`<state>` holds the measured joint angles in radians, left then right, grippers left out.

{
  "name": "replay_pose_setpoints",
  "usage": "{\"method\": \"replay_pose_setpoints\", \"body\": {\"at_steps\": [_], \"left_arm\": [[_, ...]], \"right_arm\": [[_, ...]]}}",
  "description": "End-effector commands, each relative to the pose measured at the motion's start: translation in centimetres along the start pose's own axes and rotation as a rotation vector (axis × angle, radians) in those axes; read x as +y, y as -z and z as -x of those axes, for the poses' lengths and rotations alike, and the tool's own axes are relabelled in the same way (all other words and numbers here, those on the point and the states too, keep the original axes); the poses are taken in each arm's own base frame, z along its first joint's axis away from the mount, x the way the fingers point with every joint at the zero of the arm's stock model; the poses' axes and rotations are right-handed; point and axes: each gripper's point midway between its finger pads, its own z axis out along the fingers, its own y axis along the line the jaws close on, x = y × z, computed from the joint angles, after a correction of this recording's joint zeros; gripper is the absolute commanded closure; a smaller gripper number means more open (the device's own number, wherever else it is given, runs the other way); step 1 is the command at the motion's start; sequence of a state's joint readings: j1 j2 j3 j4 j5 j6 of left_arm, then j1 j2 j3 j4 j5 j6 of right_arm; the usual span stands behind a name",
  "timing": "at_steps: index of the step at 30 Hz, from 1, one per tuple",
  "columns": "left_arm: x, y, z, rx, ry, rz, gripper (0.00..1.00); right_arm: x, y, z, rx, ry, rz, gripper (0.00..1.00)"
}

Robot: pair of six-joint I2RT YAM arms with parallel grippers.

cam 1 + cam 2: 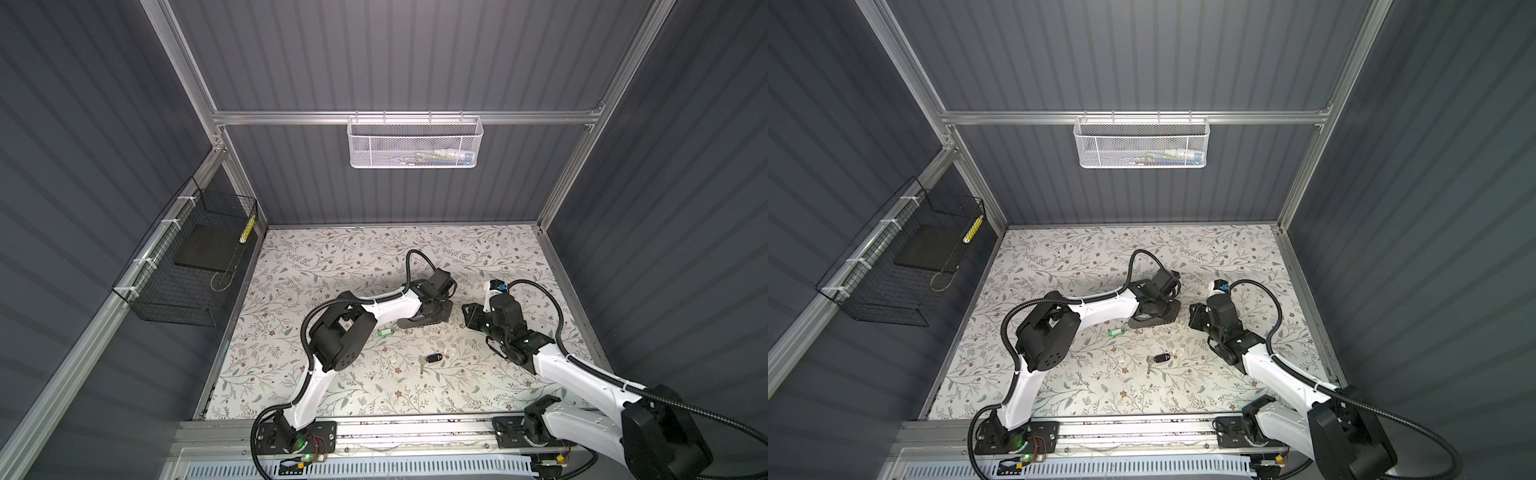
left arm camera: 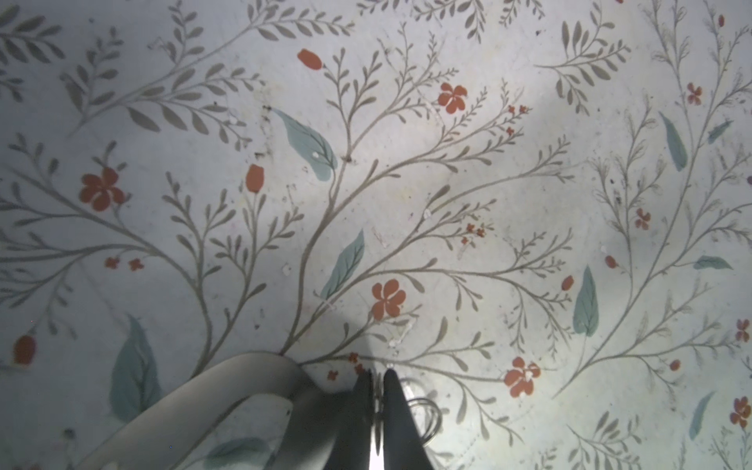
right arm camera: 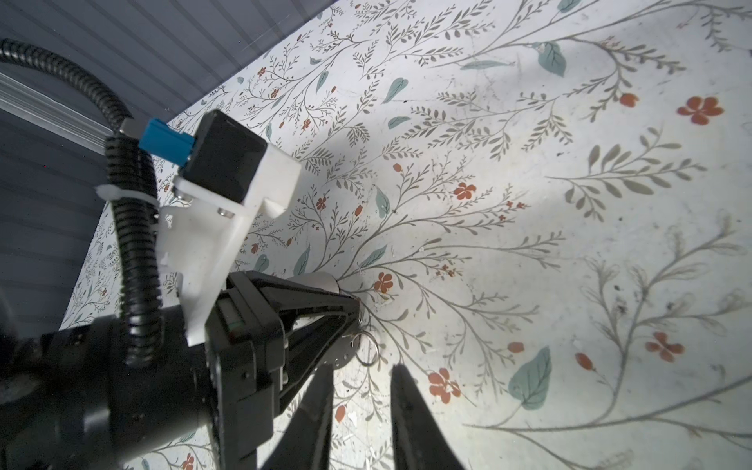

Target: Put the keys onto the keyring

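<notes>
1. The keyring [image 1: 424,321] is a dark grey plate near the middle of the table [image 1: 332,257]. It is tilted up rather than lying flat. Whether its lower edge touches the surface cannot be told.
2. The left gripper [image 2: 376,372] has its fingers clenched across the plate's thin edge. The left wrist view shows that edge pinched between the two tips.
3. The metal rings [image 3: 366,352] hang off the plate's edge just beyond the left fingertips, close to the table.
4. The right gripper [image 3: 361,368] has its fingers apart with nothing between them. Its tips are just short of the nearest ring.
5. The green-tagged key [image 1: 385,332] lies flat on the table just beside the plate, on the left arm's side. The black-tagged key [image 1: 432,358] lies nearer the front edge, apart from both grippers. Neither key is on a ring.
6. Judgement: the step in hand is presenting a ring so that a key can be threaded, and the task is at an early stage.
7. To do the step well:
   - Keep the left grip firm and the plate steady.
   - Bring the right fingers squarely over one ring only, closing on its wire rather than on the plate.
8. Risk: the rings are thin and loose. A glancing close may flick the ring aside or catch two at once.
</notes>
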<state>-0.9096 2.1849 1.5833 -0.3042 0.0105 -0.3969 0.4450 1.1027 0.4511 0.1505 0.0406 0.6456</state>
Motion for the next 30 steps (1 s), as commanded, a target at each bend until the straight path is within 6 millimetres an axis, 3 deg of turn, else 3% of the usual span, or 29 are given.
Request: {"method": "replay_pose_setpoints", "body": {"at_steps": [1, 10, 16, 18, 20, 22, 30], "left_arm": [[-1.2, 1.7, 0.7, -0.040, -0.025, -0.040, 0.91], [-1.7, 2.7, 1.3, -0.067, -0.059, -0.064, 0.99], [-2.9, 6.8, 3.4, -0.177, -0.206, -0.100, 1.00], [-3.6, 8.5, 3.9, -0.216, -0.267, -0.125, 1.00], [-4.3, 10.1, 4.3, -0.256, -0.327, -0.151, 1.00], [-4.4, 10.9, 3.3, -0.266, -0.391, -0.173, 1.00], [-5.7, 16.1, 2.3, -0.403, -0.650, -0.228, 1.00]], "right_arm": [[0.2, 0.0, 0.2, -0.006, 0.005, 0.012, 0.74], [0.1, 0.2, 0.3, -0.014, 0.003, 0.017, 0.74], [0.5, 0.7, 0.5, -0.037, 0.018, 0.054, 0.71], [1.1, 1.1, 0.5, -0.050, 0.031, 0.089, 0.61], [1.5, 1.4, 0.6, -0.066, 0.045, 0.116, 0.33], [2.0, 1.8, 0.6, -0.079, 0.061, 0.154, 0.02], [4.6, 2.7, 0.9, -0.097, 0.152, 0.278, 0.01]]}}
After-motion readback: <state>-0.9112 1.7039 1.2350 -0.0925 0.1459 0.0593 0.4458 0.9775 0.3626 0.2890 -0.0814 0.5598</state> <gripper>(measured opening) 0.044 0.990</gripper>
